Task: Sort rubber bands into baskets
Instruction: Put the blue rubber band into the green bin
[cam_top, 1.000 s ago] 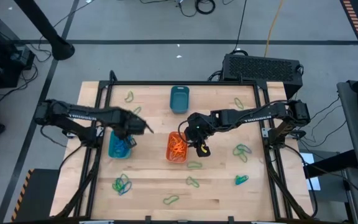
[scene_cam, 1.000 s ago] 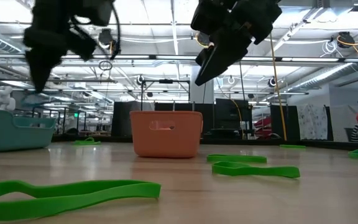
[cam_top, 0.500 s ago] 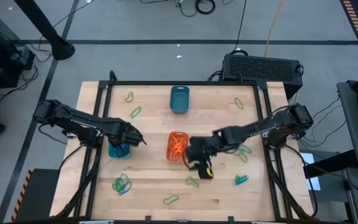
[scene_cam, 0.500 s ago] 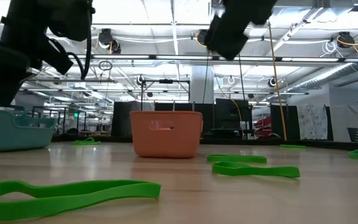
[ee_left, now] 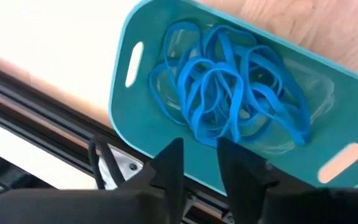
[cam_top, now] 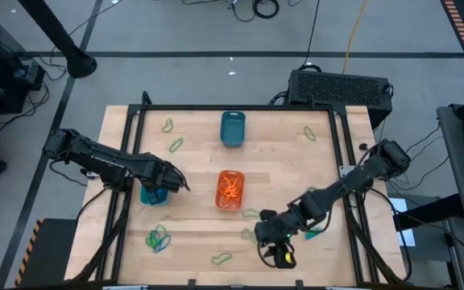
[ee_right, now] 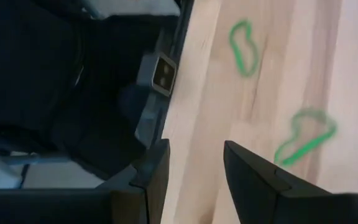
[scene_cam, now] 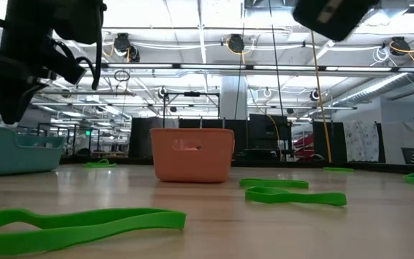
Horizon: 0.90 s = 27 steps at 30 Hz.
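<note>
Turquoise plastic fills my left wrist view: the turquoise-blue basket (ee_left: 229, 106) sits directly under my left gripper (ee_left: 199, 163), with a tangle of blue rubber bands (ee_left: 229, 93) lying inside it. My left fingers (ee_left: 169, 165) stand a narrow gap apart with nothing between them. In the high view that gripper (cam_top: 171, 181) hangs over the same basket (cam_top: 153, 195) at the table's left edge. The risk I see here is a fingertip snagging a loop on the way up and pulling part of the tangle out over the rim.

Further along, a blue-and-green clump of bands (cam_top: 159, 238) lies near the front, the orange basket (cam_top: 229, 190) holds orange bands (cam_top: 230, 188) at the middle, and the dark teal basket (cam_top: 232, 128) stands at the back, its contents too small to make out. Mixed loops like that clump could come up together, so one colour might land in the wrong tub.

On the right, my right gripper (cam_top: 279, 251) is well above the wooden table (cam_top: 192, 209) near its front edge, fingers (ee_right: 253, 174) apart and empty, with loose green bands (ee_right: 243, 39) on the bare wood ahead. So close to the frame rail, I judge a careless descent could strike the edge, or pinch a flat band against the wood and slip off it.
</note>
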Tool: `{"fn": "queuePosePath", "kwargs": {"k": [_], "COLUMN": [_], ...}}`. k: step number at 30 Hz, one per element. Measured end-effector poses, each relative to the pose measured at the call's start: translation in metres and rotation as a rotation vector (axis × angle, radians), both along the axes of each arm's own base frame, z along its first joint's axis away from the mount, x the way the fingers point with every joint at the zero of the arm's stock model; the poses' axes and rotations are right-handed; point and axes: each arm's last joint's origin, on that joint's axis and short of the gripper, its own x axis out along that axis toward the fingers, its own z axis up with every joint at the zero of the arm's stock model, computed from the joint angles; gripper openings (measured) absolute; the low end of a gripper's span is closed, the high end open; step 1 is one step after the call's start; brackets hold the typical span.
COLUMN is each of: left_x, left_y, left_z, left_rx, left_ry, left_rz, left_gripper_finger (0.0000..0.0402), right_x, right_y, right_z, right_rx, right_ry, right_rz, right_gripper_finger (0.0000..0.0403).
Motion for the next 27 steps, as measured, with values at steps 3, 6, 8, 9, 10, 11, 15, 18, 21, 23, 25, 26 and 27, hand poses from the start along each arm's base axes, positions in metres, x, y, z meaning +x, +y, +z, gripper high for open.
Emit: {"fn": "queuePosePath", "kwargs": {"k": [3,6,8,9,10,11,15,18,21,23,25,26,27], "left_x": [0.0,0.001,0.0,0.0,0.0,0.001,0.005,0.006,0.005,0.003,0.006,0.008,0.011], "left_y": [0.0,0.0,0.0,0.0,-0.001,-0.001,0.001,0.002,0.002,0.002,-0.002,-0.005,-0.008], "left_z": [0.0,0.0,0.0,0.001,0.003,0.006,0.027,0.047,0.058,0.063,0.068,0.07,0.071], "left_rx": [0.006,0.014,0.003,-0.016,-0.036,-0.045,0.031,0.06,0.047,0.041,0.014,-0.004,-0.02], "left_ry": [-0.002,0.0,0.003,0.011,0.021,0.027,-0.01,-0.129,-0.263,-0.319,-0.426,-0.5,-0.582], "left_rz": [-0.036,-0.057,-0.059,-0.071,-0.092,-0.109,-0.146,-0.173,-0.173,-0.168,-0.182,-0.201,-0.231], "left_gripper_finger": [0.0132,0.0157,0.0169,0.0174,0.0177,0.0178,0.018,0.018,0.018,0.018,0.018,0.018,0.018], "right_x": [-0.006,-0.013,-0.019,-0.023,-0.027,-0.032,-0.054,-0.066,-0.076,-0.081,-0.086,-0.088,-0.091], "right_y": [0.002,0.002,0.001,0.001,0.0,-0.002,-0.011,-0.016,-0.015,-0.009,-0.003,0.0,0.002], "right_z": [-0.004,-0.008,-0.011,-0.013,-0.015,-0.017,-0.023,-0.023,-0.023,-0.023,-0.023,-0.023,-0.024], "right_rx": [-0.002,-0.024,-0.043,-0.055,-0.068,-0.079,-0.155,-0.23,-0.296,-0.314,-0.339,-0.364,-0.394], "right_ry": [0.083,0.177,0.251,0.297,0.352,0.418,0.695,0.826,0.872,0.869,0.846,0.824,0.796], "right_rz": [-0.035,-0.082,-0.118,-0.137,-0.149,-0.158,-0.235,-0.304,-0.312,-0.274,-0.209,-0.178,-0.149], "right_gripper_finger": [0.0144,0.0144,0.0144,0.0144,0.0144,0.0144,0.0144,0.0144,0.0144,0.0144,0.0144,0.0144,0.0144]}}
